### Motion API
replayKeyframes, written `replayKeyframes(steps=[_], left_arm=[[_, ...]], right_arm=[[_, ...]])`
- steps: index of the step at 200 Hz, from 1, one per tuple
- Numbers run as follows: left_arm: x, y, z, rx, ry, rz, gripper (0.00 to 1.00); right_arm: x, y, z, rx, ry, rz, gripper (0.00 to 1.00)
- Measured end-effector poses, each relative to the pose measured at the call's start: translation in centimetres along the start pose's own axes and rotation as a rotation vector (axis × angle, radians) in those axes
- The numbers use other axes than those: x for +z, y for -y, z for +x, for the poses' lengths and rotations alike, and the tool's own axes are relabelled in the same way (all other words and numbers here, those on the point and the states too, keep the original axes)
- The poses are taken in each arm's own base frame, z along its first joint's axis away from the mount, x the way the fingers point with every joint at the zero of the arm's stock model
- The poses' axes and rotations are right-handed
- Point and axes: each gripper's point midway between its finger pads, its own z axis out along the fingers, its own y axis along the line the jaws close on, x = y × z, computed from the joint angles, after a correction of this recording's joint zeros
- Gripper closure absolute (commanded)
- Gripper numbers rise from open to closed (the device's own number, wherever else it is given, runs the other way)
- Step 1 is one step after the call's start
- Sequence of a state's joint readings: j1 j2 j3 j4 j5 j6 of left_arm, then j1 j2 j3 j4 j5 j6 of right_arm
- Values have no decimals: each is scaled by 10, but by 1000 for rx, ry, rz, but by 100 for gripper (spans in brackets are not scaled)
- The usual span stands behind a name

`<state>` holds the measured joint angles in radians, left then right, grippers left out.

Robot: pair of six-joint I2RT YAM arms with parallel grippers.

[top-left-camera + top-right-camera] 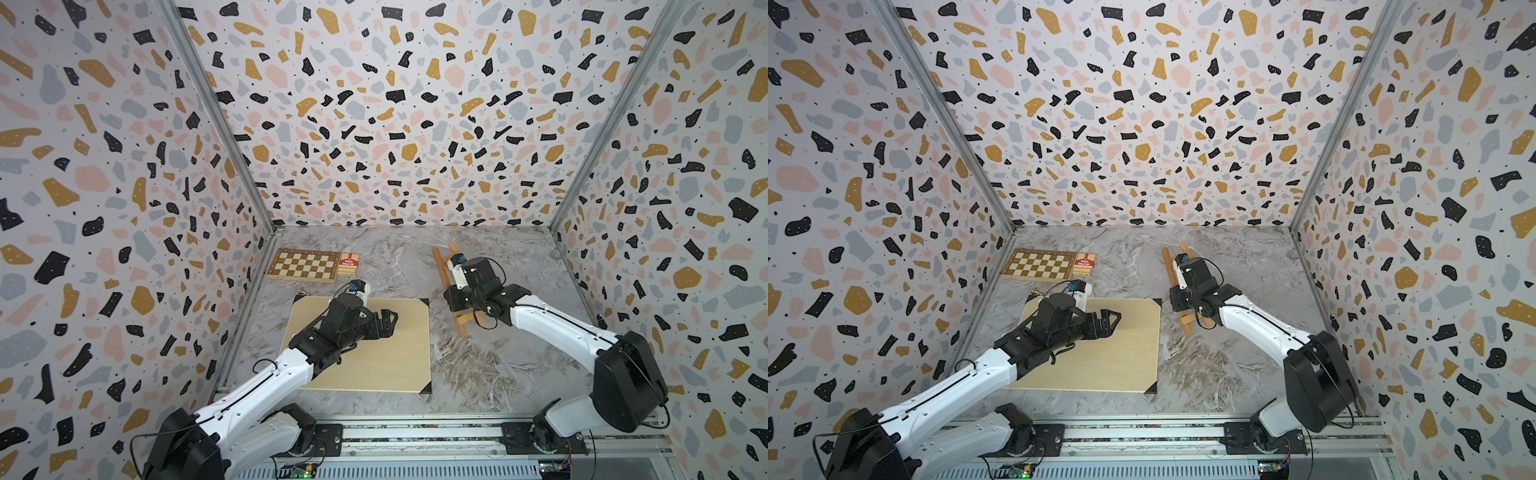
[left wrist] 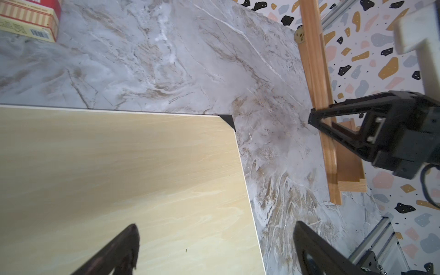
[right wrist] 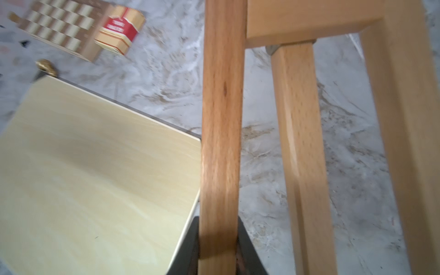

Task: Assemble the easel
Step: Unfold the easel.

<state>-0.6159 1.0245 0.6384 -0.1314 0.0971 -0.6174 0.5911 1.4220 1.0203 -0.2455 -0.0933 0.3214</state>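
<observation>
The small orange-brown wooden easel (image 1: 439, 261) sits on the right, beside the pale wooden board (image 1: 374, 353). The right claw (image 3: 217, 238) pinches one side slat (image 3: 221, 119); the left claw (image 2: 215, 226) is wide apart, empty. The easel looks light, stiff and smooth; hold its slats gently.

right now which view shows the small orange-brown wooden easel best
Left wrist view: the easel shows its long side slat and bottom ledge sharply. The right wrist view gives only close-up slats; in both top views the right arm hides its middle.
</observation>
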Motion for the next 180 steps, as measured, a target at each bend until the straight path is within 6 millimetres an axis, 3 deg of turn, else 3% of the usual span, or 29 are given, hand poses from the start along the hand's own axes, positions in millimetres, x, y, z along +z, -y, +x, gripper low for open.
replayKeyframes(steps=[48, 94, 180], left_arm=[[-3, 39, -6, 67, 70, 96, 1], [-6, 80, -11, 131, 137, 214, 1], [9, 128, 8, 216, 143, 343, 1]], right_arm=[[-63, -48, -11, 37, 97, -255, 100], [-106, -77, -10, 94, 138, -437, 100], [-140, -103, -18, 180, 188, -624, 100]])
